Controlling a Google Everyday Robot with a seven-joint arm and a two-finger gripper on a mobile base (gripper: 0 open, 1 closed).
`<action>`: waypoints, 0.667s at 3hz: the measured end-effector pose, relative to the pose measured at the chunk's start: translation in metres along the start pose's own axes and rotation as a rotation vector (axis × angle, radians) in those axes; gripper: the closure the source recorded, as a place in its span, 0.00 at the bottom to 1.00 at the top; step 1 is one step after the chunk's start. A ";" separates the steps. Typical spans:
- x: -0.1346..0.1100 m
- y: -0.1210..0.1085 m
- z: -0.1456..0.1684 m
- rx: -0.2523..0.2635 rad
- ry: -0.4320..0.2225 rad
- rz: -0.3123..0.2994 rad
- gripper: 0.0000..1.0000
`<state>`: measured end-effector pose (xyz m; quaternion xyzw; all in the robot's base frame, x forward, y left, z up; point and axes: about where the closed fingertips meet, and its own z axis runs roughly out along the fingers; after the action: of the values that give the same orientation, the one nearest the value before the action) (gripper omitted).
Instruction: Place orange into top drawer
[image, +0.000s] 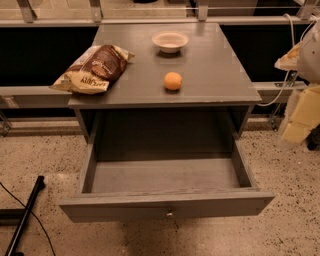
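Observation:
The orange (173, 81) sits on the grey cabinet top (215, 75), near its front edge and a little right of centre. The top drawer (165, 175) is pulled out wide below it, and its inside is bare. A small metal knob (169, 213) shows on its front panel. My gripper (300, 117) is a pale yellowish shape at the right edge of the camera view, off to the right of the cabinet and well apart from the orange. It holds nothing that I can see.
A white bowl (170, 41) stands at the back of the cabinet top. A brown snack bag (95, 67) lies on the left, overhanging the edge. Cables (287, 75) hang at the right. A black bar (25, 215) lies on the speckled floor at the lower left.

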<state>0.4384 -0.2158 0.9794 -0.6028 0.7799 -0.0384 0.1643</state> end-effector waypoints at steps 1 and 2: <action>0.000 0.000 0.000 0.000 0.000 0.000 0.00; -0.015 -0.024 0.015 0.001 -0.068 -0.011 0.00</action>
<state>0.4683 -0.2064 0.9749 -0.6079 0.7705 -0.0193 0.1907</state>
